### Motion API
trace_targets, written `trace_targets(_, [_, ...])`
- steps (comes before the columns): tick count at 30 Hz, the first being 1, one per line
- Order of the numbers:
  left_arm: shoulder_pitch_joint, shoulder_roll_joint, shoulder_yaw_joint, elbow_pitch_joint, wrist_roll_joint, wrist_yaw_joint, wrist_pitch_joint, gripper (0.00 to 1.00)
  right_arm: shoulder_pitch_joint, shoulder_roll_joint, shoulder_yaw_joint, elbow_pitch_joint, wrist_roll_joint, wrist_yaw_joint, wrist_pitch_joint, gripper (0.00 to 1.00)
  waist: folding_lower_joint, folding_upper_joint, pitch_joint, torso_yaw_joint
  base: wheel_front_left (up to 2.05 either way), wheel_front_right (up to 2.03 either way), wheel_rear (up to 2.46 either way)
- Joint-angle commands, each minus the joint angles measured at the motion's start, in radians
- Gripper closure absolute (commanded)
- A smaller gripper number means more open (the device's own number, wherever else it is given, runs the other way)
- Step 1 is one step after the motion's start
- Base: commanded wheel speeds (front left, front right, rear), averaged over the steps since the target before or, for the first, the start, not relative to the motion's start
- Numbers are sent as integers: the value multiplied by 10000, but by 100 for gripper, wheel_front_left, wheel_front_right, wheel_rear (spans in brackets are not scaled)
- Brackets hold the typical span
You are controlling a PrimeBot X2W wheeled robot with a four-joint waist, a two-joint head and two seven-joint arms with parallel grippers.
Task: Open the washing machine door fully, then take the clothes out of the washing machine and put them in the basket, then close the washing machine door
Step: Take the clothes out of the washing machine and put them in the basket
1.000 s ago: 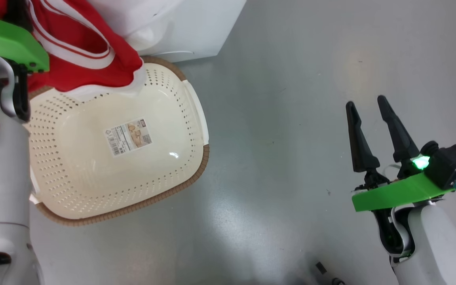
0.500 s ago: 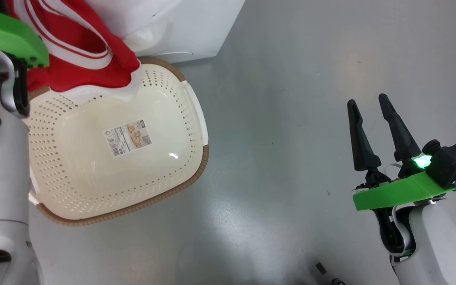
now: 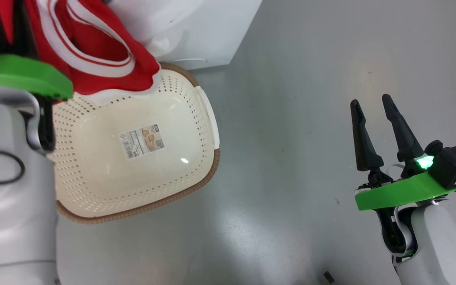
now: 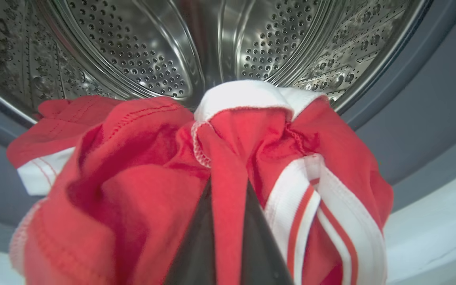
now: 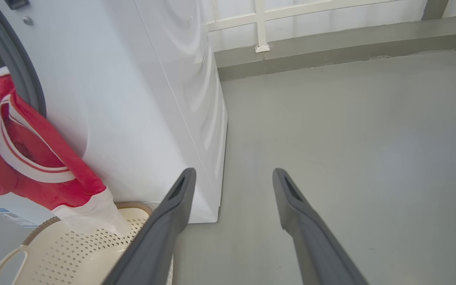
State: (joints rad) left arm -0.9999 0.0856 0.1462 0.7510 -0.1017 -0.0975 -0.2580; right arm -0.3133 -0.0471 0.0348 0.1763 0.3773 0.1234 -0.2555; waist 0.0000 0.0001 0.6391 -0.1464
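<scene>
A red garment of the clothes (image 4: 133, 190) with white stripe trim bunches at the mouth of the steel drum (image 4: 152, 59), and my left gripper (image 4: 228, 186) is shut on a fold of it. In the head view the clothes (image 3: 105, 75) hang beside the white washing machine (image 3: 196, 35), their white hem reaching the far rim of the cream basket (image 3: 208, 118). My right gripper (image 3: 370, 100) stands open over the bare floor, well right of the basket. The washing machine door is out of view.
The right wrist view looks past my right gripper (image 5: 234, 172) at the washing machine's white side (image 5: 133, 99), the hanging clothes (image 5: 26, 158) and the basket (image 5: 73, 253) below them. Grey floor (image 5: 350, 118) runs to a wall with a white frame.
My left arm has drawn back toward me with the red garment in its grip, the cloth over the basket hanging about as far as before. The head camera has shifted a little. The right gripper stays put.
</scene>
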Motion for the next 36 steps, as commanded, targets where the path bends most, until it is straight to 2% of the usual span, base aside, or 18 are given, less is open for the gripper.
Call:
trace_targets(1, [510, 245, 236, -517, -167, -91, -38, 100, 261, -31, 114, -208, 9, 73, -63, 0, 0, -1, -120, 113, 0, 0, 0])
trace_targets(11, [2744, -243, 155, -2521, -276, -270, -38, 100, 459, -31, 124, -154, -62, 73, -63, 0, 0, -1, -516, 321, 0, 0, 0])
trace_targets(16, [3847, -331, -164, -3013, -352, -298, -38, 100, 545, -31, 153, -110, -73, 73, -63, 0, 0, -1, -704, 336, 0, 0, 0])
trace_targets(25, [4924, -351, -741, -2744, -890, -213, -38, 100, 569, -31, 220, -97, -59, 73, -63, 0, 0, -1, -755, 295, 0, 0, 0])
trace_targets(36, [4829, -353, -1286, -1529, -1277, -69, -38, 100, 379, -31, 219, -198, -12, 73, -63, 0, 0, -1, -279, 236, 0, 0, 0])
